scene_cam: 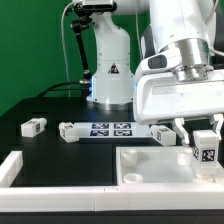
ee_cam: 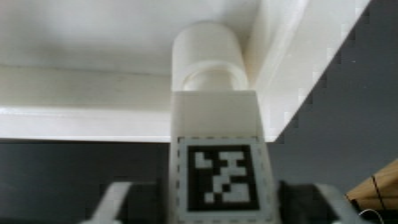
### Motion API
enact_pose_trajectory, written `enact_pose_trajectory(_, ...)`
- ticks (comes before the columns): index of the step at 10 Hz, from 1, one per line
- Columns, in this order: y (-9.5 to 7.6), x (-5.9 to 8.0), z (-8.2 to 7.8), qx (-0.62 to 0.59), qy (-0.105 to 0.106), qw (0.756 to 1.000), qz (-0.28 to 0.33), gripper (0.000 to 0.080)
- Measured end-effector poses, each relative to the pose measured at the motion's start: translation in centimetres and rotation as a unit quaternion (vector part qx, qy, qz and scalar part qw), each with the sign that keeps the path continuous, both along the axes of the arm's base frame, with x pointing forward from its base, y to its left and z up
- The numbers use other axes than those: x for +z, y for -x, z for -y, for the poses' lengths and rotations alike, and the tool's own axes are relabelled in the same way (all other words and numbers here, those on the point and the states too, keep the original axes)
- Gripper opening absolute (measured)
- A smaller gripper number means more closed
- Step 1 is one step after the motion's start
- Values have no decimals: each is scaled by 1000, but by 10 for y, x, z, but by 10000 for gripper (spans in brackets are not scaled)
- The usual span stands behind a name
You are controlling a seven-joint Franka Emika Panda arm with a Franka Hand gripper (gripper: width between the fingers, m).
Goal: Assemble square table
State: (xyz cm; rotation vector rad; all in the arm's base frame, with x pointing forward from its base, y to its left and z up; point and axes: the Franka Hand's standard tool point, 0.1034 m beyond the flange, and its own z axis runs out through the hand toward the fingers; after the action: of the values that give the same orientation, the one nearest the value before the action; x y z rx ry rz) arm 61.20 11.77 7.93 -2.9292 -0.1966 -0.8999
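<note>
The white square tabletop (scene_cam: 160,168) lies at the front of the exterior view, its underside with raised rim facing up. My gripper (scene_cam: 204,137) is shut on a short white leg (scene_cam: 206,151) with a black-and-white tag, held upright over the tabletop's near corner on the exterior view's right. In the wrist view the leg (ee_cam: 221,120) runs out from between my fingers (ee_cam: 128,206), its rounded end against the tabletop (ee_cam: 89,95) near the corner wall. My gripper (ee_cam: 221,208) clamps its tagged end. Three more legs (scene_cam: 33,126) (scene_cam: 162,133) lie on the black table.
The marker board (scene_cam: 100,129) lies flat behind the tabletop. A low white border bar (scene_cam: 10,170) runs along the front on the exterior view's left. The robot's white base (scene_cam: 108,70) stands at the back before a green wall.
</note>
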Motion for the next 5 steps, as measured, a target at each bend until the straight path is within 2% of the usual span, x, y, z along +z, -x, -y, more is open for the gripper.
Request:
enact_pose_trajectory(1, 0, 0, 0, 0, 0, 1000, 0, 459)
enact_pose_trajectory(2, 0, 0, 0, 0, 0, 1000, 0, 459)
enact_pose_trajectory(3, 0, 0, 0, 0, 0, 1000, 0, 610)
enact_pose_trajectory(5, 0, -1, 0, 0, 0, 1000, 0, 637)
